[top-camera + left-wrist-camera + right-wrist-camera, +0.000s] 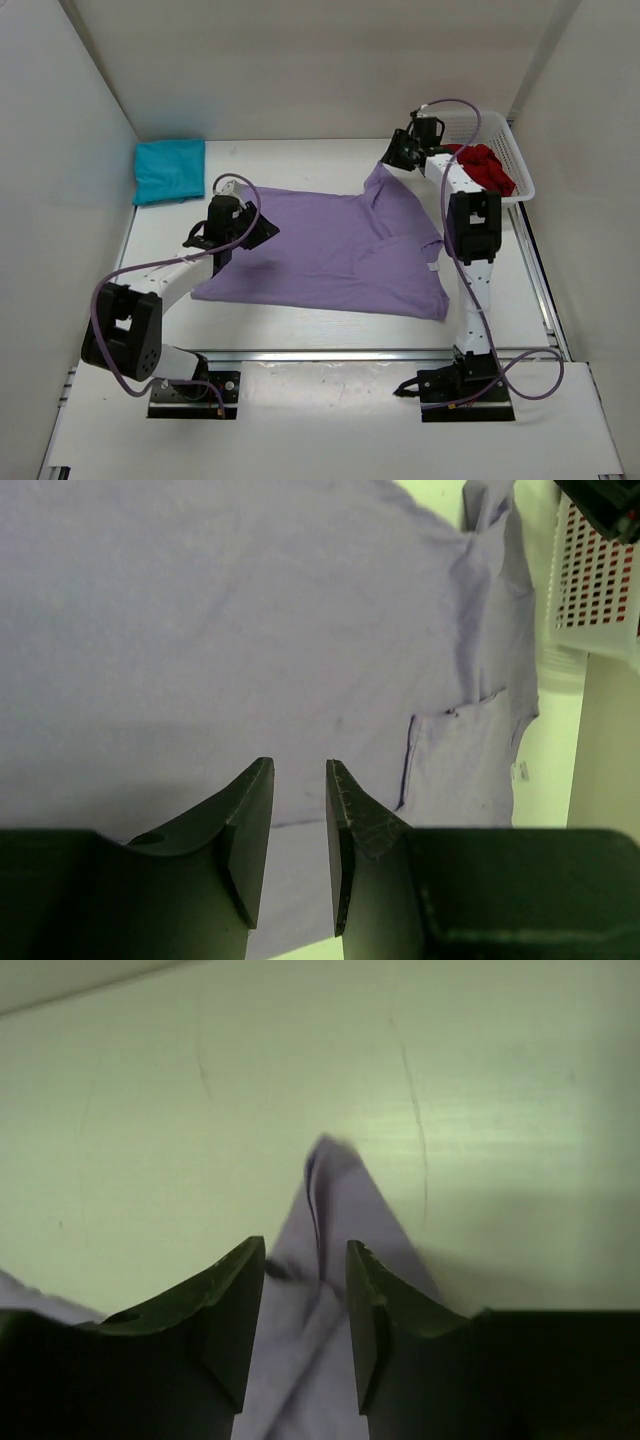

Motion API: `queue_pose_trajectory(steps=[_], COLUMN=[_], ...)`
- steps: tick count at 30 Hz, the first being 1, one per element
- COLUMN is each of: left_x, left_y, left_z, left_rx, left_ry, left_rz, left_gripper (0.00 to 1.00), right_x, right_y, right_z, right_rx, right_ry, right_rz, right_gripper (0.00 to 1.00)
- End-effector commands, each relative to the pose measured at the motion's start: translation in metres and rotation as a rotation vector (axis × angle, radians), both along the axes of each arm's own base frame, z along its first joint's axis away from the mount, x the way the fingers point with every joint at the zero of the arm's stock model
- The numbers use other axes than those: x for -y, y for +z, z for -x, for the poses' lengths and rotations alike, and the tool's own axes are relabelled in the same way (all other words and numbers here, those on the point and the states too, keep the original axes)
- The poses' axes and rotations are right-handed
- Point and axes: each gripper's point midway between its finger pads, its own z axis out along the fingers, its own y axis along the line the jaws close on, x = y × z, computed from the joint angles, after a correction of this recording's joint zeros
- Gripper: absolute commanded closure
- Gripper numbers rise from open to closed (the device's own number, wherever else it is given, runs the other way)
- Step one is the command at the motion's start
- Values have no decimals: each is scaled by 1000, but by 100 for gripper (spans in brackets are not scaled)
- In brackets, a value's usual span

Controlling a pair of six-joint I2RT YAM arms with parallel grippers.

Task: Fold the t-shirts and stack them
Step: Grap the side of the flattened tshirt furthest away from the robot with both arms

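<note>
1. The pale lavender t-shirt [330, 250] is lying spread out and mostly flat across the middle of the white table [330, 337]. Its upper-right part is rising into a narrow peak in the top view.
2. The right gripper [305, 1250] is hovering right at that peak, in the upper right of the top view. In its wrist view the fingers [230, 1300] are standing apart, and the pointed tip of lavender cloth is showing in the gap between them. I cannot tell whether either finger is touching the cloth.
3. The left gripper [299, 770] is hanging over the shirt's left edge, left of centre in the top view. Its jaws are sitting a little apart, and only the flat cloth below is showing through the slit.
4. The teal t-shirt [168, 170] is resting folded in the upper left corner of the table, well apart from the lavender one.
5. The dark red t-shirt [488, 165] is sitting bunched up in the white mesh basket [515, 160] at the upper right, just beside the right arm.
</note>
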Motion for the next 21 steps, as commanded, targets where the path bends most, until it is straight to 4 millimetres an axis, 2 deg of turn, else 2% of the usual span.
queue_pose_trajectory(steps=[1,2,3,4,5,6,7,9,11,12,14,17,18,21], left_x=[-5,-5,-5,-6,-7,-6,-6,-7,-10,-12,-14,-19,-21,-27], left_y=[13,3,1,-3,-8,-6,-11,-12,-9,-14,-10,-6,-6,-5], left_z=[-13,-12,-12,-13,-13,-13,-14,-17,-24,-22,-27,-36,-38,-42], left_rx=[36,11,5,-3,-15,-12,-21,-23,-13,-36,-28,-24,-20,-27], left_ry=[5,8,8,10,13,11,12,13,29,31,43,56,61,78], left_rz=[-10,-14,-16,-23,-27,-25,-32,-42,-46,-57,-63,-74,-78,-85], left_gripper=[61,62,62,62,62,62,62,62,61,62,62,62,63,62], right_x=[-9,-9,-14,-15,-19,-18,-24,-15,-16,-18,-24,-22,-26,-21], right_y=[-4,-10,10,-20,-22,-2,-13,-23,-26,-26,-22,-22,-24,-20], right_z=[-17,-29,-40,-38,-50,-58,-57,-56,-56,-58,-59,-59,-58,-61], right_rx=[-32,-25,11,-55,-28,12,-5,-23,-19,-10,3,2,-2,6], right_ry=[34,33,46,51,51,45,53,25,28,27,40,34,40,18], right_rz=[16,12,4,7,17,10,2,-2,0,9,2,-5,-4,-12], right_gripper=[63,60,59,59,58,57,56,56,57,57,60,67,71,85])
